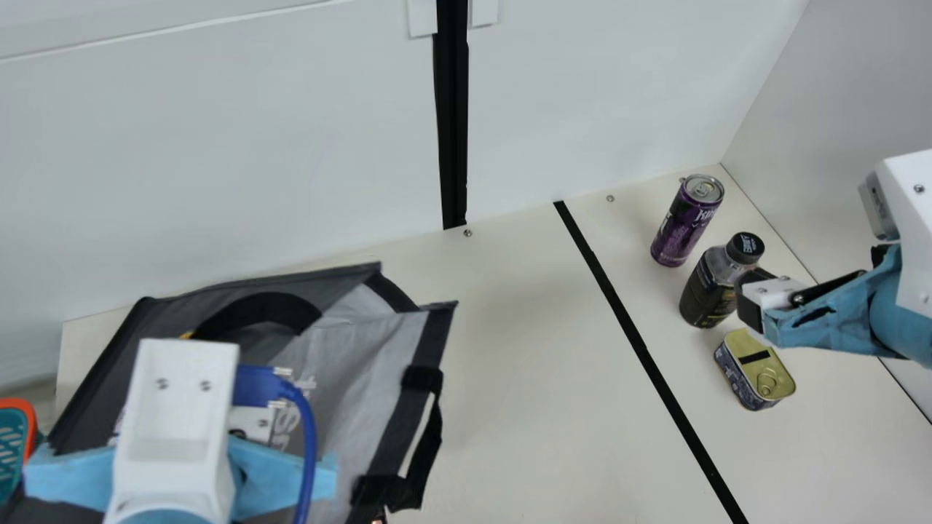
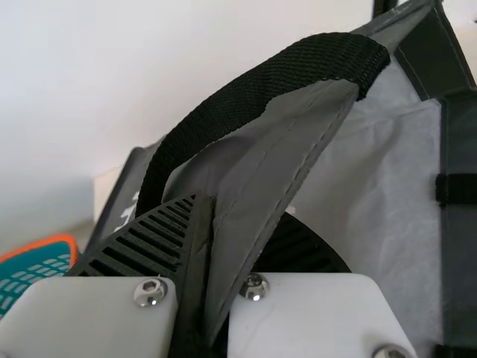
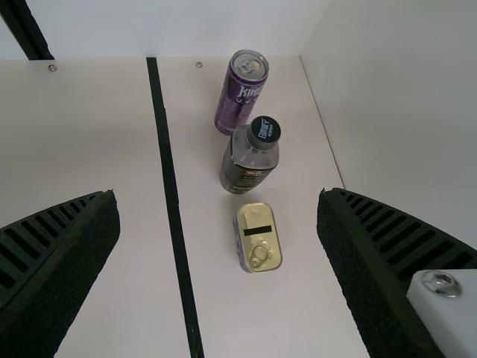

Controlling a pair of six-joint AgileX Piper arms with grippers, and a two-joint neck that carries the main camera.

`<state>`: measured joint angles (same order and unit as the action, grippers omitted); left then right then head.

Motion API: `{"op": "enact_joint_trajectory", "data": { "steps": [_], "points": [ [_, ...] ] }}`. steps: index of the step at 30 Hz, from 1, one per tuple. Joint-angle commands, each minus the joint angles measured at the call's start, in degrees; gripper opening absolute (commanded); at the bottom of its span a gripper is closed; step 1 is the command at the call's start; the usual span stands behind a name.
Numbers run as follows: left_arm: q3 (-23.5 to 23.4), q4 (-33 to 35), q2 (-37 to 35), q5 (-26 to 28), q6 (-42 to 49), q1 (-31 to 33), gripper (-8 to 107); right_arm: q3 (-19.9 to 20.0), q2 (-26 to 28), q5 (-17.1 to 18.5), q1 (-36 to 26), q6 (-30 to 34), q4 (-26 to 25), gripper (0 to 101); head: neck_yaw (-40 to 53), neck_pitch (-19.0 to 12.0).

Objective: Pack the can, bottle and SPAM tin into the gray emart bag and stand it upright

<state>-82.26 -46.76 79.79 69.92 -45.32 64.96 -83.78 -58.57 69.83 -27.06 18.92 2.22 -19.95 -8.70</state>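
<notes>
Bag (image 1: 364, 364) partly behind left arm (image 1: 175, 407), main view

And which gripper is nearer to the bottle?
Right. The right gripper hovers close to the bottle; the left gripper is much farther off, holding the bag.

Runs wide across the cream table (image 1: 510, 378), between the gray bag (image 1: 371, 349) and the can (image 1: 684, 225), bottle (image 1: 706, 291) and SPAM tin (image 1: 753, 367). Narrows to slim gaps among those three, with the side wall (image 1: 815, 109) near the can and the right gripper (image 1: 748, 297) partly in front of the bottle. Meets the left gripper (image 1: 175, 407) at the bag, plus (bit of a nuisance) an arching black handle (image 1: 255, 304).
</notes>
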Motion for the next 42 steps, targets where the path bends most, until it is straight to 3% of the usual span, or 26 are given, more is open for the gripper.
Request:
{"op": "enact_joint_trajectory", "data": {
  "steps": [1,14,24,42],
  "points": [
    [-0.39,1.36,0.25,-0.02,-0.38,0.75,-8,0.0,0.0,0.0,0.0,0.0,0.0,95,-0.05,-1.3],
    [-3.38,15.97,0.75,-0.55,-0.5,0.87,-8,0.0,0.0,0.0,0.0,0.0,0.0,95,-0.05,-1.3],
    [1.82,29.05,-1.09,-8.5,3.44,-7.66,-8,0.0,0.0,0.0,0.0,0.0,0.0,95,-0.05,-1.3],
    [9.21,46.79,-2.26,-19.75,13.27,-20.16,-8,0.0,0.0,0.0,0.0,0.0,0.0,95,-0.05,-1.3]
  ]
}}
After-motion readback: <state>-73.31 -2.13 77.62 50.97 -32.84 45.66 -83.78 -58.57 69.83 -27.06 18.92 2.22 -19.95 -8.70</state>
